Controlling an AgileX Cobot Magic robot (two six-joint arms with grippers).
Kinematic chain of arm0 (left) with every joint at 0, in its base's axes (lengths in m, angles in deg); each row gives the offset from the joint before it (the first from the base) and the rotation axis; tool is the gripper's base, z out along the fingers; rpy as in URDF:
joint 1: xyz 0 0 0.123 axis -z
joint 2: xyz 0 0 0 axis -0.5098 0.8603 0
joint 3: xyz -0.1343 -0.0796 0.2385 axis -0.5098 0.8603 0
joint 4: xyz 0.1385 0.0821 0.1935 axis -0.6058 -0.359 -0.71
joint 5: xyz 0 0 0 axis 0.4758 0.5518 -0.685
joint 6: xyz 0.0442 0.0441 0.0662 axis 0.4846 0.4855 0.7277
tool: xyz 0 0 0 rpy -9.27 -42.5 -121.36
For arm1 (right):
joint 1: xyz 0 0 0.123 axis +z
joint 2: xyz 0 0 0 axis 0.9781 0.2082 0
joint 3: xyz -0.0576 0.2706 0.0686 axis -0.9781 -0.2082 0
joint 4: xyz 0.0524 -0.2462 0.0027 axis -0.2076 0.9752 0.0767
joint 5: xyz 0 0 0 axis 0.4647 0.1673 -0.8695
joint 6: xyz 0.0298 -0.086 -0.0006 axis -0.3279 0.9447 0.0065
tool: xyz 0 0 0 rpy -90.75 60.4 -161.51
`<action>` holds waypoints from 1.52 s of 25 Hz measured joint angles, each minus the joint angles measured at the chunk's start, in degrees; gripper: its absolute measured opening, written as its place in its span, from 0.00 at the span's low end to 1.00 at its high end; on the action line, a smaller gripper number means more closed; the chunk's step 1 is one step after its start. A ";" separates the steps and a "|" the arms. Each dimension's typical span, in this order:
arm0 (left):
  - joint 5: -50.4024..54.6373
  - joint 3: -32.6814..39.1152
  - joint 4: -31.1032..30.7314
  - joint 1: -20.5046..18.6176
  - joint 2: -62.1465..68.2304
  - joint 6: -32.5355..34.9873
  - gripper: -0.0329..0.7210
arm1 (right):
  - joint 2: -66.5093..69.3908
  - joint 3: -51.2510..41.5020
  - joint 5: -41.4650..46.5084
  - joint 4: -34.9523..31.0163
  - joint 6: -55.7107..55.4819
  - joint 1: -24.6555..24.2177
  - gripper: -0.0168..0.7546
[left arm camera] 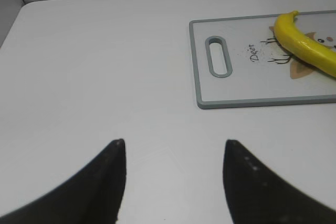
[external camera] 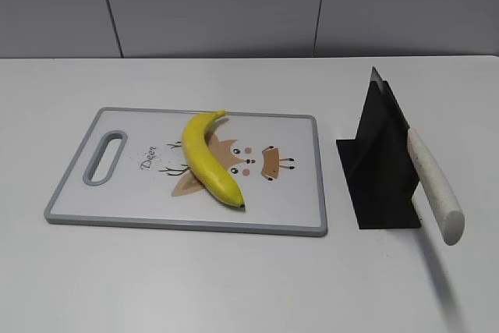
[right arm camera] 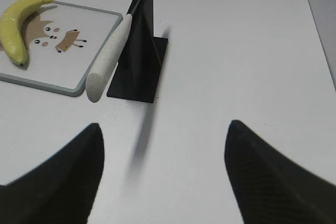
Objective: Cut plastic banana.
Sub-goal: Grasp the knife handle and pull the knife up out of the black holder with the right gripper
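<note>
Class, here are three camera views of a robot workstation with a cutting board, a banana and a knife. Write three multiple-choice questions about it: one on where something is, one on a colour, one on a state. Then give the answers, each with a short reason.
1. Where does the plastic banana lie?
A. On the cutting board
B. On the bare table
C. In the knife stand

2. What colour is the knife handle?
A. Red
B. Off-white
C. Green

3. How do the left gripper and right gripper stand?
A. Both open and empty
B. Left shut on the knife
C. Right shut on the banana

Answers:
1. A: the banana rests across the board's deer print.
2. B: the pale handle sticks out of the black stand.
3. A: each wrist view shows the fingers spread apart with only table between them.
</note>
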 joint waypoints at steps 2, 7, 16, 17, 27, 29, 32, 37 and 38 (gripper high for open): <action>0.00 0.00 0.00 0.00 0.00 0.00 0.80 | 0.00 0.00 0.00 0.00 0.00 0.00 0.75; 0.00 0.00 0.00 0.00 0.00 0.00 0.80 | 0.00 0.00 0.00 0.00 0.00 0.00 0.75; 0.00 0.00 0.00 0.00 0.00 0.00 0.80 | 0.00 0.00 0.00 0.00 0.05 0.00 0.75; 0.00 0.00 0.00 0.00 0.00 0.00 0.80 | 0.00 0.00 0.00 0.00 0.05 0.00 0.75; 0.00 0.00 0.00 0.00 0.00 0.00 0.80 | 0.00 0.00 0.00 0.00 0.05 0.00 0.75; 0.00 0.00 0.00 0.00 0.00 0.00 0.80 | 0.00 0.00 0.00 0.00 0.05 0.00 0.75; 0.00 0.00 0.00 0.00 0.00 0.00 0.80 | 0.00 0.00 0.00 0.00 0.05 0.00 0.75; 0.00 0.00 0.00 0.00 0.00 0.00 0.80 | 0.00 0.00 0.00 0.00 0.05 0.00 0.75; 0.00 0.00 0.00 0.00 0.00 0.00 0.80 | 0.00 0.00 0.00 0.00 0.05 0.00 0.75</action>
